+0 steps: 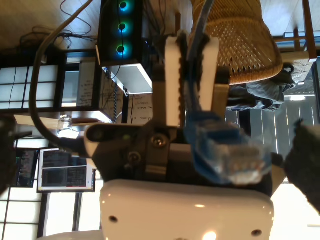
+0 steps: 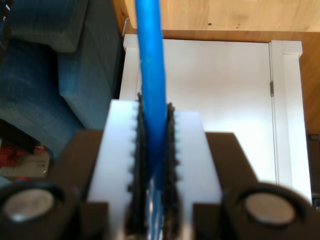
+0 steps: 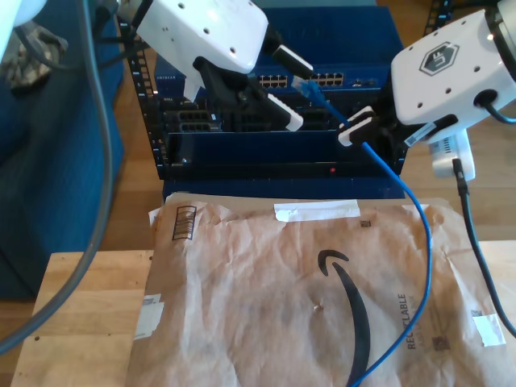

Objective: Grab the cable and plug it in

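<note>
The thin blue cable (image 3: 425,242) runs from its clear plug (image 3: 304,85), in front of the blue network rack (image 3: 387,40), down across the brown package. My first gripper (image 3: 307,97), at the exterior view's upper left, is open near the plug. In the first wrist view the cable (image 1: 194,85) passes between the white fingers of my second gripper (image 1: 194,40), with the plug (image 1: 235,155) blurred near the palm. My second gripper (image 3: 355,127), at the exterior view's right, is shut on the cable (image 2: 150,60) farther along, which sits between its toothed pads (image 2: 170,150).
A large brown paper mailer (image 3: 282,282) covers the wooden table (image 3: 81,306) in front of the rack. Rows of ports (image 3: 339,79) line the rack's front. A thick grey arm cable hangs at the exterior view's left and a black one at the right.
</note>
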